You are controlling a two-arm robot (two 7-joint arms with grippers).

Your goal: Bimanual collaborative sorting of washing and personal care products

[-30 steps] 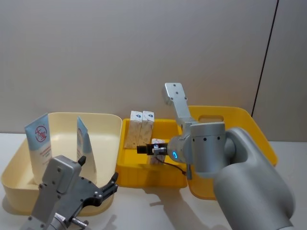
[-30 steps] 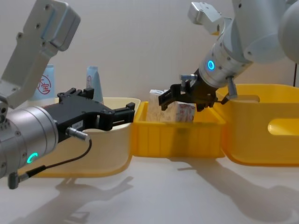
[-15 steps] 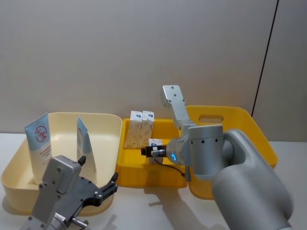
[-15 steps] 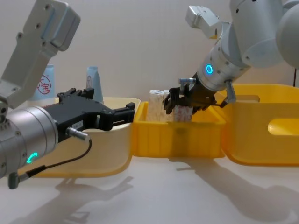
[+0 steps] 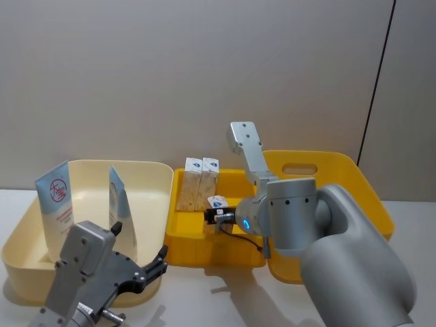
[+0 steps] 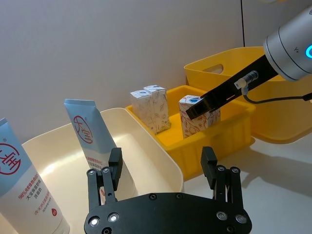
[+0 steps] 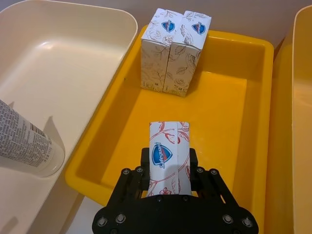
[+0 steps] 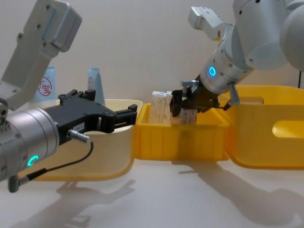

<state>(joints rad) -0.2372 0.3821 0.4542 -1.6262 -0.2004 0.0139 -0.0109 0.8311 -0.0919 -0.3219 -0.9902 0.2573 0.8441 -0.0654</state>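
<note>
My right gripper (image 7: 168,166) is shut on a red-marked whitish carton (image 7: 168,151), holding it upright inside the small yellow bin (image 7: 229,112). The same carton (image 5: 216,201) sits just in front of two speckled cartons (image 5: 201,182) that stand side by side at the bin's back. In the chest view the right gripper (image 8: 185,107) is at the bin's rim. Two pale blue-and-white tubes (image 5: 58,204) (image 5: 121,204) stand in the cream bin (image 5: 153,167). My left gripper (image 6: 162,161) hangs open over that bin's front rim, holding nothing.
A large yellow bin with a handle slot (image 5: 368,197) stands right of the small one, partly behind my right arm. The three bins touch in a row along the wall. Bare white table (image 8: 190,199) lies in front of them.
My right gripper has closed on the red-marked carton. The left arm has not moved.
</note>
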